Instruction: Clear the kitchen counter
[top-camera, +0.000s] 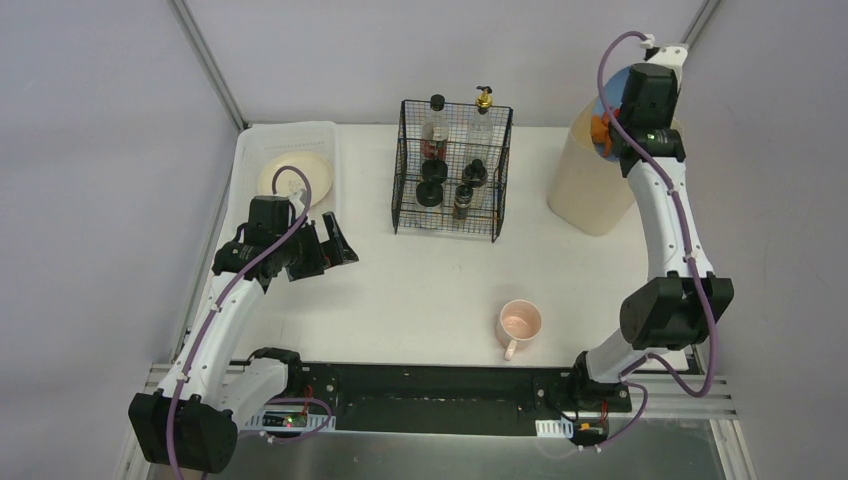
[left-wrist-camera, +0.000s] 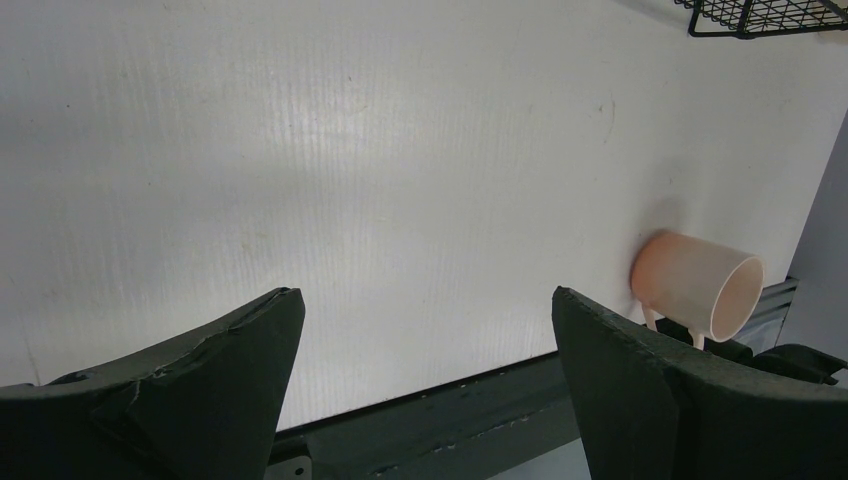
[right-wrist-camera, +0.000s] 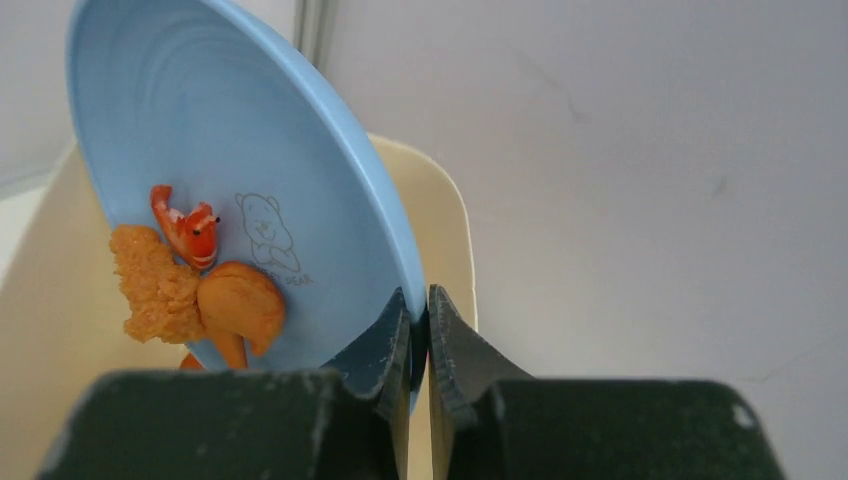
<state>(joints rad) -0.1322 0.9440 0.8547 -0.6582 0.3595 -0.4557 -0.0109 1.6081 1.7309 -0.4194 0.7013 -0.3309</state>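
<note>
My right gripper (right-wrist-camera: 420, 300) is shut on the rim of a blue plate (right-wrist-camera: 230, 130), held tilted steeply over a tall cream bin (top-camera: 590, 185) at the back right. Fried food pieces (right-wrist-camera: 190, 290) and a small orange shrimp (right-wrist-camera: 190, 232) cling low on the plate's face. The plate (top-camera: 606, 120) shows as a blue edge behind the right wrist in the top view. A pink mug (top-camera: 519, 324) stands on the kitchen counter (top-camera: 420, 290) near its front edge. My left gripper (top-camera: 338, 243) hovers open over the counter's left side, nothing between its fingers; the mug (left-wrist-camera: 700, 285) lies to its right.
A black wire basket (top-camera: 452, 170) with several bottles stands at the back centre. A translucent white tray (top-camera: 252, 160) at the back left holds a cream plate (top-camera: 292, 178). Grey walls enclose the counter on three sides.
</note>
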